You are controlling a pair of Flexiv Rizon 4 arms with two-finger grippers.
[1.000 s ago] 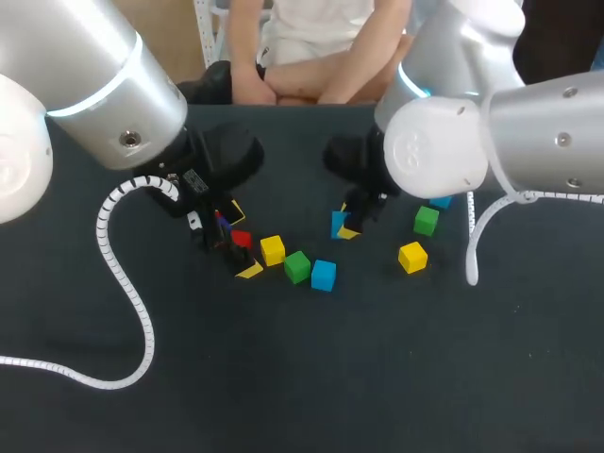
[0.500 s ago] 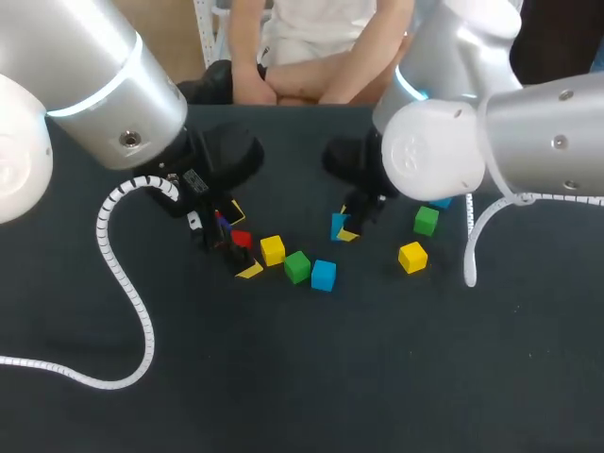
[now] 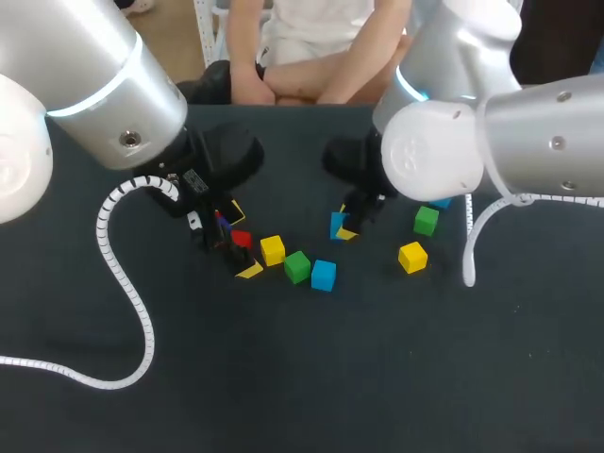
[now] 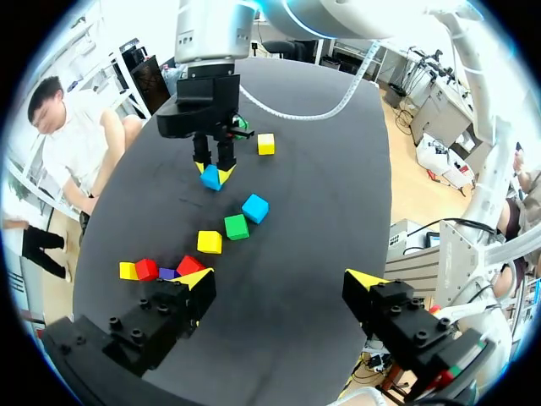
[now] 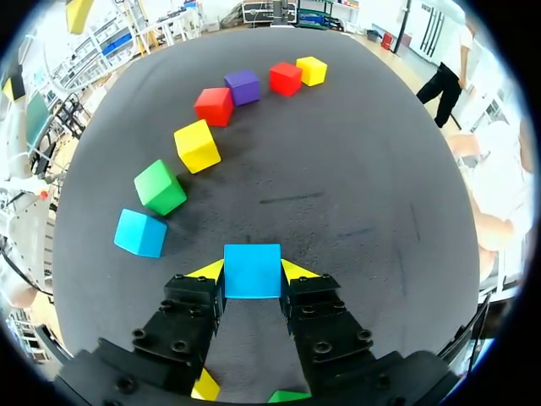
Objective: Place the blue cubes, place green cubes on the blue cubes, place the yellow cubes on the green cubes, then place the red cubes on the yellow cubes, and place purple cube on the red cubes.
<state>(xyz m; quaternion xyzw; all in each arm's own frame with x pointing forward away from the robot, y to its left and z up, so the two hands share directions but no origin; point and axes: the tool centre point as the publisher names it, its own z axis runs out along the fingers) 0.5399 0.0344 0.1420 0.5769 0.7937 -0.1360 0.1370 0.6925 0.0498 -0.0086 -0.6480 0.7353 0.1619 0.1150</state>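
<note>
- Plainly, the task is only just getting under way: no cube is sitting on another anywhere on the table (image 3: 302, 377), so none of the stack is built yet.
- The right gripper (image 5: 252, 272) is clamping the held blue cube (image 5: 252, 269) between its yellow tips, one finger pressing on each side. In the head view this cube is sitting near the table's middle. I cannot tell whether it is resting on the surface or hanging just above it.
- The left gripper (image 4: 281, 283) is standing wide open and gripping nothing, with its tips hanging well above the table.
- A loose row is lying apart between the two grippers: the second blue cube (image 5: 140, 233), a green cube (image 5: 161, 187), a yellow cube (image 5: 197, 145), the near red cube, the purple cube (image 5: 243, 86), the far red cube (image 5: 286, 78) and the far yellow cube (image 5: 311, 70).
- On the right arm's side, another green cube (image 3: 427, 221) and another yellow cube (image 3: 412, 257) are lying apart, and what looks like a third blue cube (image 3: 440, 202) is peeking out from behind the arm.
- Judging by this, the blue base layer is the step in hand. The green, yellow, red and purple layers are all waiting to be done.
</note>
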